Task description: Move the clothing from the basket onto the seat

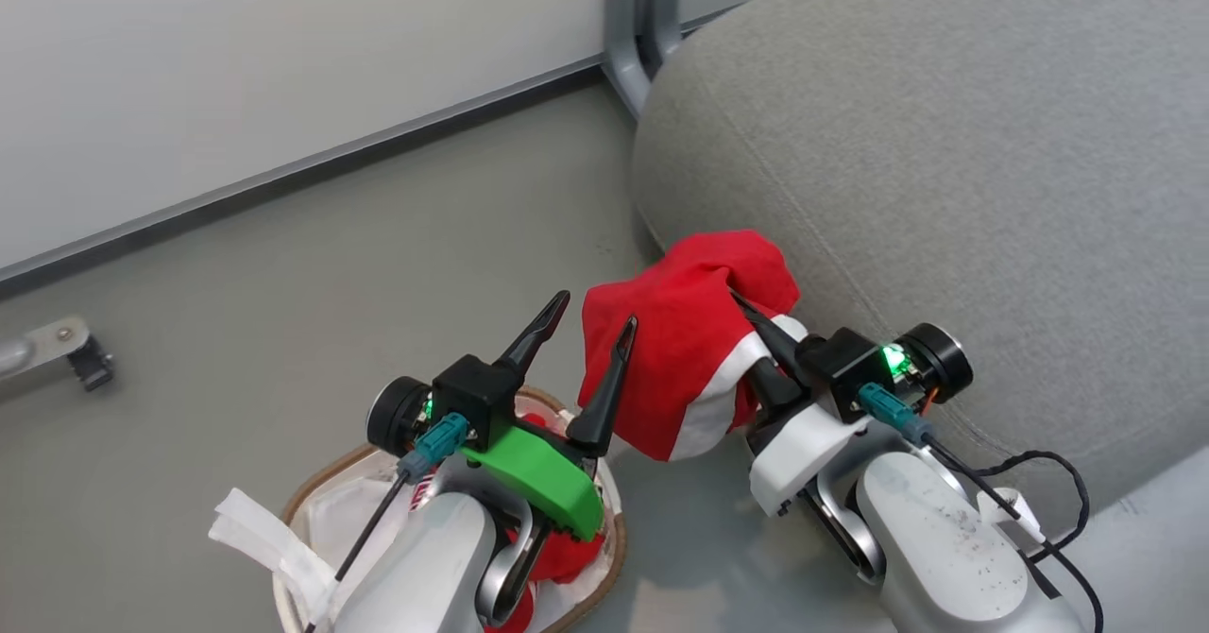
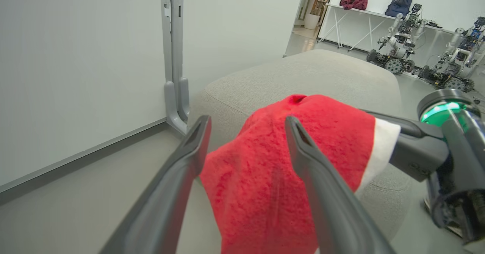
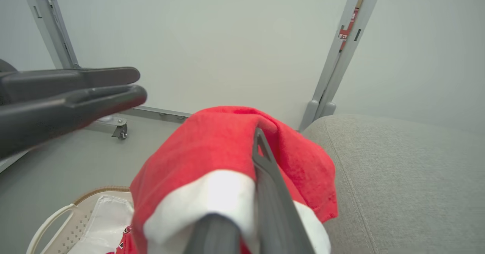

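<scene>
A red garment with a white band hangs from my right gripper, which is shut on it, just beside the rounded edge of the grey seat. In the right wrist view the garment drapes over one finger and hides its tip. My left gripper is open and holds nothing; it is above the basket, close to the left of the hanging garment. A second red garment lies in the basket, mostly hidden by my left arm.
A white liner sheet lies in the basket. A grey panel foot stands at the wall by the seat's far corner. A small metal caster bracket sits on the floor at left. Other robots are parked far behind the seat.
</scene>
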